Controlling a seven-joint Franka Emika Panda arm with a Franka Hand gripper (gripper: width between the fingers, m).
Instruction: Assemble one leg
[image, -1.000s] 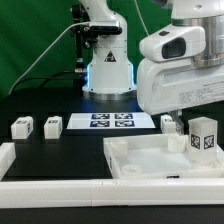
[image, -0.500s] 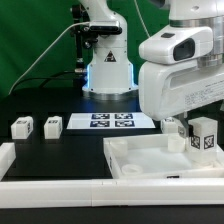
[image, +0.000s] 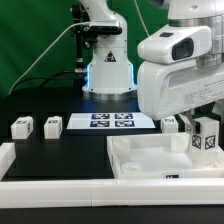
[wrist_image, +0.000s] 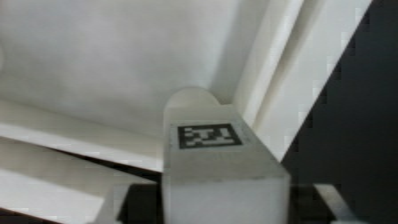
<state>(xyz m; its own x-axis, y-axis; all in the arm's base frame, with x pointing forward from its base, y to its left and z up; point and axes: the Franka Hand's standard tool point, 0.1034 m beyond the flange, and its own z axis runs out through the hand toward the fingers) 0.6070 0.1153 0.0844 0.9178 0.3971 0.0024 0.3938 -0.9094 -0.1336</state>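
Note:
My gripper (wrist_image: 222, 205) is shut on one leg (wrist_image: 217, 150), a white block with a black-and-white tag facing the wrist camera. In the exterior view this leg (image: 206, 138) stands upright at the near right corner of the large white tray-like piece (image: 150, 160); whether it touches the piece I cannot tell. One finger shows there below the white wrist housing (image: 175, 80), at the leg's left; the other is hidden behind the leg. In the wrist view the tray-like piece (wrist_image: 107, 60) fills the picture beyond the leg.
Two more legs (image: 21, 128) (image: 52, 125) stand at the exterior view's left and another (image: 171, 124) behind the tray-like piece. The marker board (image: 112, 121) lies before the robot base (image: 108, 70). A white rail (image: 60, 192) runs along the front.
The held leg has moved slightly to the exterior view's right. The tray-like piece has shifted a little to the right with it.

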